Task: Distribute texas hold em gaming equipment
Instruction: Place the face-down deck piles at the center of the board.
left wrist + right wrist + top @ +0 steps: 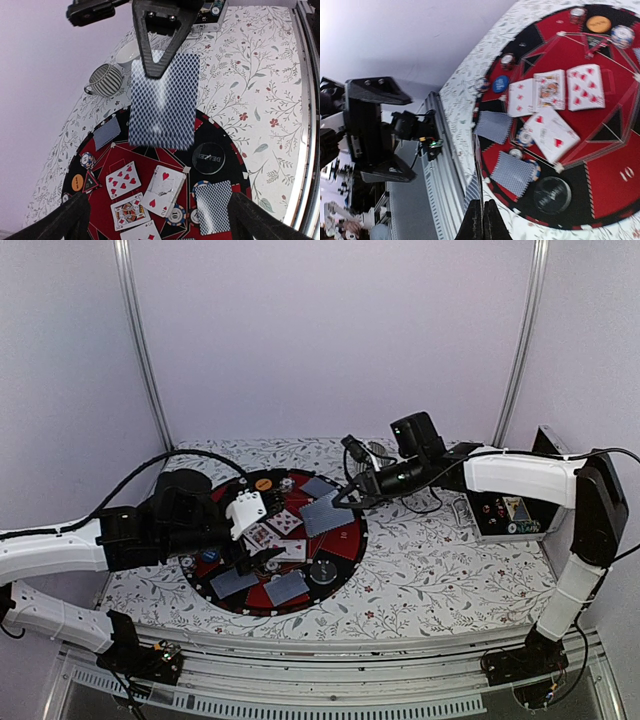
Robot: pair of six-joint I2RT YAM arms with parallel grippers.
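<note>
Nearest you, the left gripper (160, 220) hangs wide open and empty over the dealt cards (123, 179) and chips (176, 216) on the mat (345, 540), and beyond it the right gripper (155, 65) pinches a face-down card (162, 100) above the mat, so you're mid-deal: lower it flat onto an unfilled spot, then release.

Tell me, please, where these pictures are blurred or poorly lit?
Left wrist view: the held card in the right end effector is smeared, while the face-up cards on the mat are readable. Right wrist view: the mat softens toward the frame's right edge, no glare. Top external view: even, diffuse light, only faint shadows.
</note>
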